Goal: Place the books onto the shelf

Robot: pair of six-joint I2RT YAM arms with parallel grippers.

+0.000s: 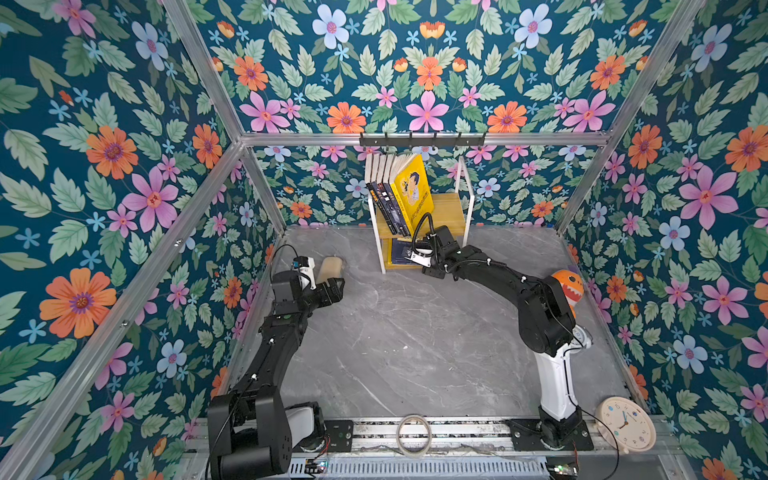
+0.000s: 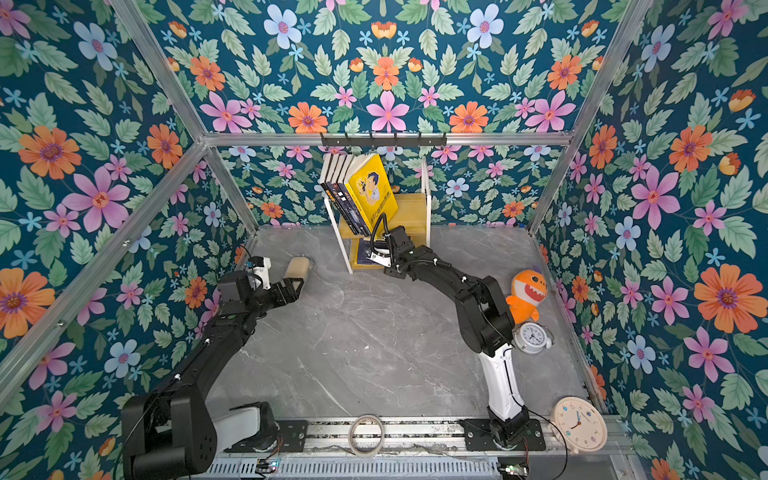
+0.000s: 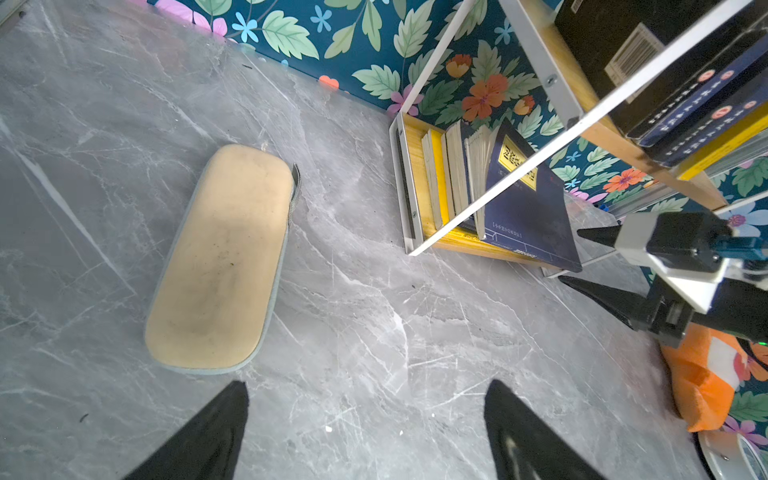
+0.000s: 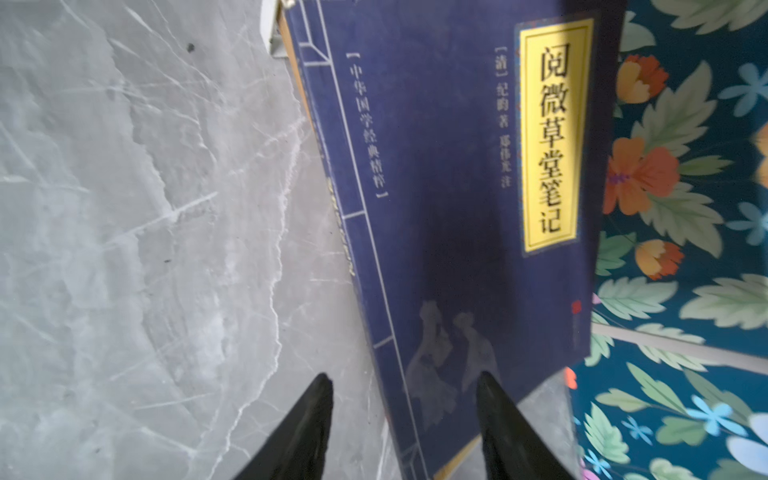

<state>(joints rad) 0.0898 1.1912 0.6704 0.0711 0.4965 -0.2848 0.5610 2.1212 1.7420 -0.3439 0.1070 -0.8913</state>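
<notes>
Navy book [image 4: 457,187]: lower shelf [image 3: 409,166] tier, far centre, propped against neighbouring books [image 3: 455,166]. Right gripper [image 4: 404,376]: spread, unclasped. Left gripper [image 3: 368,383]: spread, empty.

The grey marble bench [image 1: 415,340] carries a two-tier wooden shelf [image 1: 451,211] at the middle of its far edge. Paperbacks [image 1: 395,187] lean together on the upper board. More books [image 3: 455,170] stand on the lower one, a navy book [image 3: 528,208] tilted against them. A beige pouch [image 1: 331,269] lies near the left edge. A shark plush [image 2: 524,291] and an alarm clock [image 2: 532,337] sit by the right edge, and a round clock [image 1: 625,424] is at the near right corner.
</notes>
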